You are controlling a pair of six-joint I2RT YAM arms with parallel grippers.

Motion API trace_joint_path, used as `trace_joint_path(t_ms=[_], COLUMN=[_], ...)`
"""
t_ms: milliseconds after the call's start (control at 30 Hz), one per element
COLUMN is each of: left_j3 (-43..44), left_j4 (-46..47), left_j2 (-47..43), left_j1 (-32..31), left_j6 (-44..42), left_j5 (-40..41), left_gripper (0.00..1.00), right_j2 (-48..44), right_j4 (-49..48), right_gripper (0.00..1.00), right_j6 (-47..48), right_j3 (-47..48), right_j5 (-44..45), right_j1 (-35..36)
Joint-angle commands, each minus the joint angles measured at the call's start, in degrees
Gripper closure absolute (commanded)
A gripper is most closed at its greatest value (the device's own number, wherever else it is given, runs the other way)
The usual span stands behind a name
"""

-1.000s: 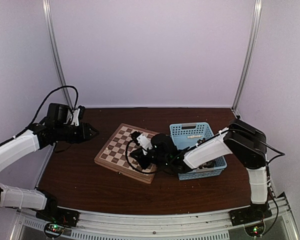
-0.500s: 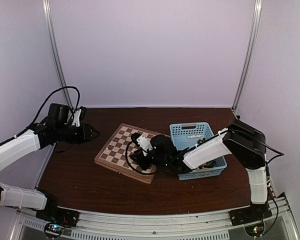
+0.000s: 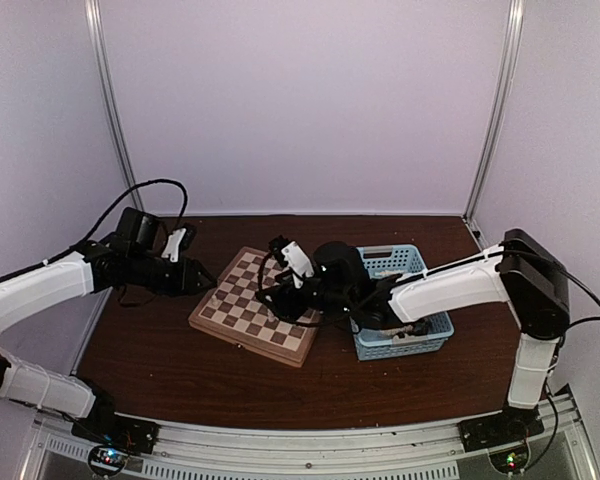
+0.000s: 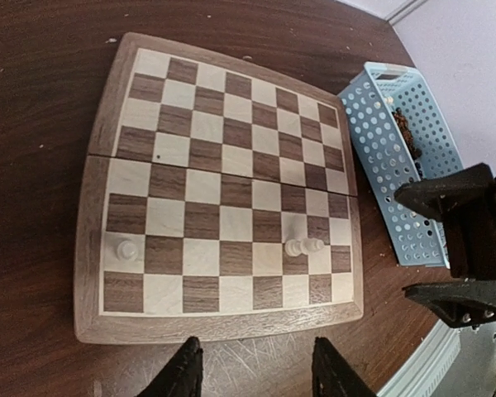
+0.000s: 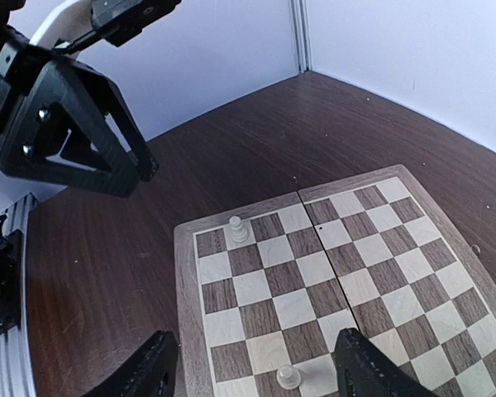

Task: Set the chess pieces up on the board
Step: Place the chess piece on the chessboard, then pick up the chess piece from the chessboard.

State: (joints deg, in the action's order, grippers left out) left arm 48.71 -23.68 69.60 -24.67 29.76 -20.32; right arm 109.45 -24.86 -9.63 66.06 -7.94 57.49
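I read no lettering, label or number anywhere; nothing legible on the board (image 4: 223,190); none on the basket (image 4: 394,157) beside it.

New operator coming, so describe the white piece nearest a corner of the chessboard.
Find the checkered board on the dark table. The white piece stands alone in an edge column, one square from the corner. The other white piece stands farther along its row.

Top view: we look down from high behind the arm bases (image 3: 115,432), far enough to take in the whole bench (image 3: 180,370). Left wrist: close above the board (image 4: 231,165), facing steeply down. Right wrist: lower, looking obliquely across it. All three views share the board.
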Motion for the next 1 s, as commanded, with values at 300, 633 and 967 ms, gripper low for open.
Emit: trace_joint_path(t_ms=[300,633,967], left_j3=[11.01,21.76,28.44], left_j4=[-4.53,-8.67,-11.76], left_j2=[10.02,24.56,33.43], left_j1=[-15.03,-22.27,-22.97], left_j6=[-8.14,-10.72,-8.8], left_j5=[11.42,16.6,22.27], left_gripper=[0.54,0.49,0.5], right_j2=[-15.53,-24.29,-28.91], right_j4=[16.55,22.17,19.8], right_gripper=[0.31,0.3,0.3], right_j6=[-4.98,0.16,5.3], right_j3=[-6.48,-14.38,-18.47], right_j5=[-0.83,11.94,17.05], right_j1=[-9.14,-14.14,-16.54])
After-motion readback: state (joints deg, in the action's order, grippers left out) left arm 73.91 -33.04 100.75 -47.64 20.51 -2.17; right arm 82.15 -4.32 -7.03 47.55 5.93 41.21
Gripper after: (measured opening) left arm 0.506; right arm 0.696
